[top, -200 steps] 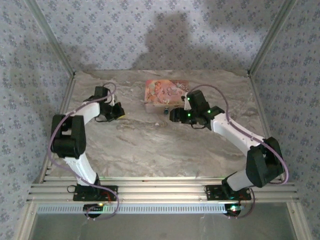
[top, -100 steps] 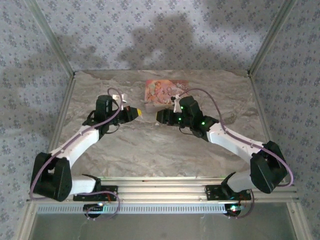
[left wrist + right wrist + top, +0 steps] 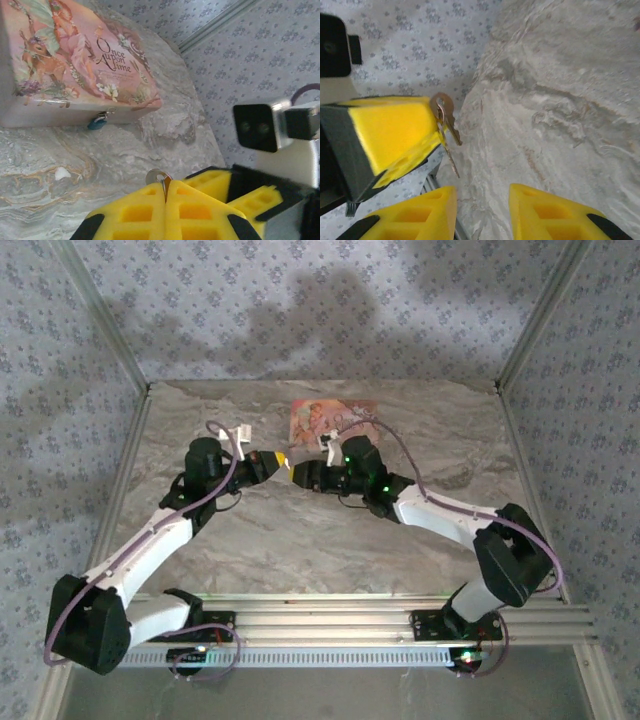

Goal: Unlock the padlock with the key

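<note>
Two steps are judged done: the key is off the worktop, and it is pinched near its ring between the pressed-together yellow pads of the left pincer. In the right wrist view the blade is seen hanging free below those pads. The right pincer is held just in front of it, jaws spread and nothing between them. A handover or regrasp of the key is judged to be the step in hand.

Everything concerning the lock itself is left. The padlock, a small dark lump, is seen hanging at the front edge of the pink "Once Upon A Time" box, which is set at the far side of the worktop, near both pincers but touched by neither. No key is seen in the lock. Whether its loop is closed cannot be told, as it is too small.

The patterned walls are kept well back from the work. In the top view the right arm is stretched across the front of the box, and it is judged the likeliest obstruction when the padlock is approached.
</note>
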`<control>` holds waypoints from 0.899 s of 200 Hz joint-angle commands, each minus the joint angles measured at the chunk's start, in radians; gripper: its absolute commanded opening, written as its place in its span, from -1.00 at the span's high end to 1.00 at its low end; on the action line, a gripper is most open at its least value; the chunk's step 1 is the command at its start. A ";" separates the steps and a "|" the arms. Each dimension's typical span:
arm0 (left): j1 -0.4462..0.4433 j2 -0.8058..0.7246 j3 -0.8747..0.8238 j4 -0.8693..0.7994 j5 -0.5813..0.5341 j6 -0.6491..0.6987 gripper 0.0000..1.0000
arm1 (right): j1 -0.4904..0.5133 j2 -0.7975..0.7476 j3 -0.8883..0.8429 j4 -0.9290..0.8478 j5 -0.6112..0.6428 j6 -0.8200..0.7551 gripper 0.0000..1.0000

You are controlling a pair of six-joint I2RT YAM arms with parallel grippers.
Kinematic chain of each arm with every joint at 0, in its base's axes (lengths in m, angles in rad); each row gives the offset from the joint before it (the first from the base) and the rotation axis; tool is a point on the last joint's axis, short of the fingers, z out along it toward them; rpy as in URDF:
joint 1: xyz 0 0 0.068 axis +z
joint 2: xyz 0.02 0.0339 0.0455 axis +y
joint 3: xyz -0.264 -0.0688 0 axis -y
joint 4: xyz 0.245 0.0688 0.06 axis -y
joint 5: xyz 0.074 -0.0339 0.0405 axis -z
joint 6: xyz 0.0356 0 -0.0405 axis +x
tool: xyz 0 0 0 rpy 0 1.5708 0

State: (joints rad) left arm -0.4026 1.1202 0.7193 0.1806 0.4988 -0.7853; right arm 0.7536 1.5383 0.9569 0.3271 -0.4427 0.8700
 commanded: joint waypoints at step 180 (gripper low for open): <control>-0.025 -0.126 0.004 -0.109 -0.128 -0.035 1.00 | 0.031 -0.087 -0.004 0.059 0.039 0.019 0.14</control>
State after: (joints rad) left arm -0.4267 1.0084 0.7074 0.0856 0.3763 -0.8139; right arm 0.7650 1.4494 0.9562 0.3569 -0.4122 0.8867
